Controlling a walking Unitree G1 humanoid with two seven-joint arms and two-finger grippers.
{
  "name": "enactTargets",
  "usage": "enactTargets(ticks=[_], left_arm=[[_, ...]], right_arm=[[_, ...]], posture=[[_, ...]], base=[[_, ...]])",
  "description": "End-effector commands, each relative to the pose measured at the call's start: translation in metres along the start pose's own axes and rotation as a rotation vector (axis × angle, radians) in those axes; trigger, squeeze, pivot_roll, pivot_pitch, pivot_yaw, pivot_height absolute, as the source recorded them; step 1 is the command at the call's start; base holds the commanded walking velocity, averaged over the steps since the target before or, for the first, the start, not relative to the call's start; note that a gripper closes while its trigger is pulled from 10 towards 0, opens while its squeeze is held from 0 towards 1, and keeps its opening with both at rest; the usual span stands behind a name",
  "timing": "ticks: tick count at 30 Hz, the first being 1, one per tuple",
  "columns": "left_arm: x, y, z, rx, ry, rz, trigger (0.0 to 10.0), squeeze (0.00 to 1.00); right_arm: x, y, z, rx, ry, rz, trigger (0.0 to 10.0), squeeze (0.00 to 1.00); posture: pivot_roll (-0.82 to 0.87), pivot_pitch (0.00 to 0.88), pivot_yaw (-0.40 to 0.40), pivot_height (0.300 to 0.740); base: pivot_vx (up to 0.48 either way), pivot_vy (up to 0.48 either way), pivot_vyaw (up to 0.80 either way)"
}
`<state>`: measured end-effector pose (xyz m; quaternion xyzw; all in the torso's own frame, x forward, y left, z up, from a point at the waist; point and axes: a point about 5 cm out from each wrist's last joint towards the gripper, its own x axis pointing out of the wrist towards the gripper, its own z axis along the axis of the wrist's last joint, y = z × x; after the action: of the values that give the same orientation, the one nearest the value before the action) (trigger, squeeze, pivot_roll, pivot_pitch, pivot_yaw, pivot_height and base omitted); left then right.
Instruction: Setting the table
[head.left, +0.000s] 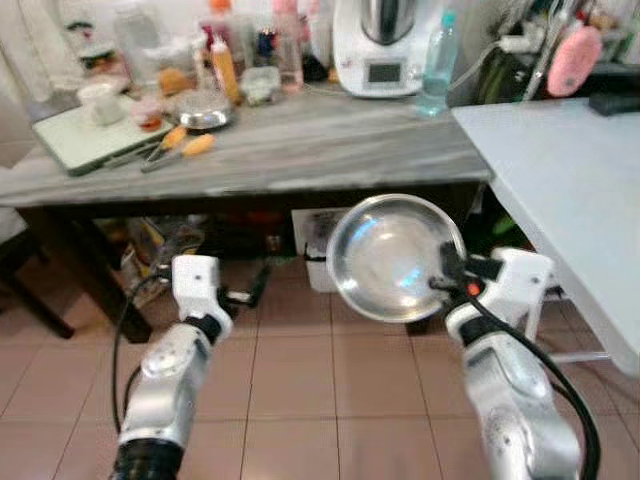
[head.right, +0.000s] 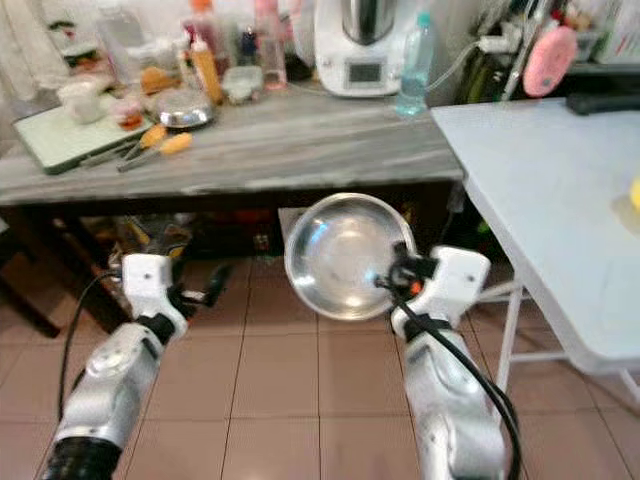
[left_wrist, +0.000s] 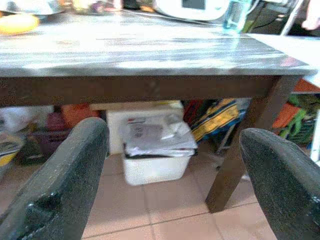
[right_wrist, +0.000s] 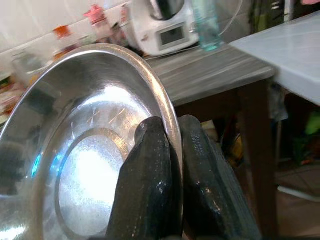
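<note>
Before grey table (head.left: 300, 150), right gripper (head.left: 447, 276) pinches steel plate (head.left: 385, 255) rim.

**Four cameras, one kitchen corner**

The two eye views look forward and down from the robot's head, taking in the grey wooden table (head.left: 300, 150) across the upper half of the frame, the white table (head.right: 540, 190) at the right edge, and tiled floor (head.left: 300, 390) below. Both arms rise from the bottom edge.

The left wrist view looks low and level, along the left gripper (left_wrist: 172, 185), at the grey table's underside and a white bin (left_wrist: 152, 155) beneath.

The right wrist view sits very close behind the right gripper (right_wrist: 170, 145) and its steel plate (right_wrist: 75, 150). The white appliance (right_wrist: 167, 27) on the grey table appears in all four views.
</note>
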<state>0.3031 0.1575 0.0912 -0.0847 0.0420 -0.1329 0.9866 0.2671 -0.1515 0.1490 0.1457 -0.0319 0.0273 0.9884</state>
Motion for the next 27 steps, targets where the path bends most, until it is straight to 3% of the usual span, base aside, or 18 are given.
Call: enactTargets(ticks=[1,27], left_arm=[[0.0023,-0.0073,0.0017,-0.002,-0.006,-0.036,10.0,0.00],[0.0014,-0.0116,0.0009,-0.003,-0.003,-0.062,10.0,0.00]], right_arm=[[0.0002,-0.0030,0.0044,-0.008,-0.022,-0.012,10.0,0.00],[0.0011,-0.0050,0.0047,-0.012,-0.027,-0.018,10.0,0.00]], posture=[[-0.11,0.007,0.065,0.740],[-0.10,0.007,0.065,0.740]], base=[[0.382,0.000,0.00],[0.405,0.000,0.00]])
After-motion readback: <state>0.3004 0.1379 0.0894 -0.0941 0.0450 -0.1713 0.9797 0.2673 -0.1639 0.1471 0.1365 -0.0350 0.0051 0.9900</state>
